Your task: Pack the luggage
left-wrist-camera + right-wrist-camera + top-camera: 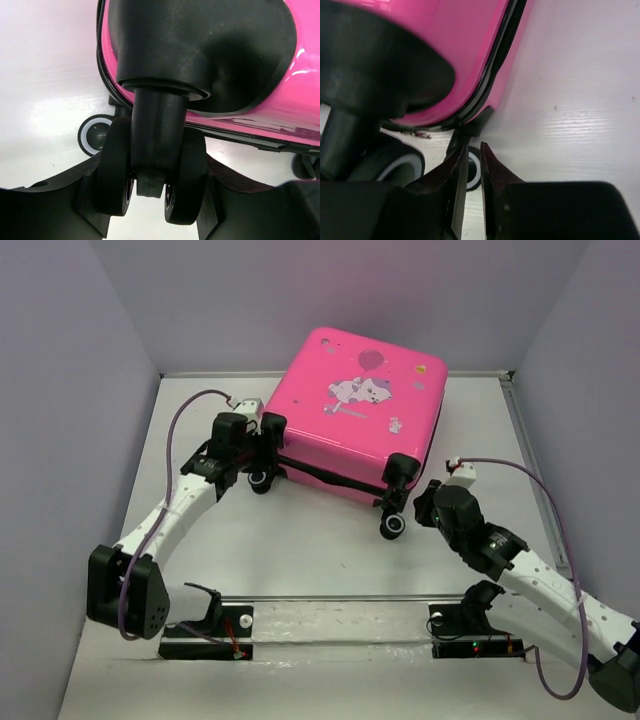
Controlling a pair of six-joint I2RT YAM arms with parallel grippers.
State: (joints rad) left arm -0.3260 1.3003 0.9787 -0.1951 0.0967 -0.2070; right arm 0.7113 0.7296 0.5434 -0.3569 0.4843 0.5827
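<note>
The left arm [170, 510] stretches from its base at the near left corner of the bench [300, 560] up to the left near corner of the luggage [365, 415]. Its wrist is angled downward, and a purple cable [185, 415] loops above it. The left pincer [152, 197] is part-way closed on a black twin caster [187, 185], with one finger against each outer face of the pair.

The right arm [530, 580] bends in from the near right corner, and its wrist points at the case's right near corner. The right pincer [471, 155] is pressed almost together, leaving only a thin slit. I can't make out anything in that slit. Its tips sit just below the dark seam of the shell, with a white-rimmed wheel [476, 172] behind them.

The luggage lies flat and closed toward the far edge of the bench, turned a little askew. The bench is white and bare-looking (slightly glossy under the light), and pale grey-lilac walls [60, 390] stand on three sides.

The lid shows a cartoon animal [360, 390] under a balloon [368, 360]. The small mark beneath them is too small to read.
</note>
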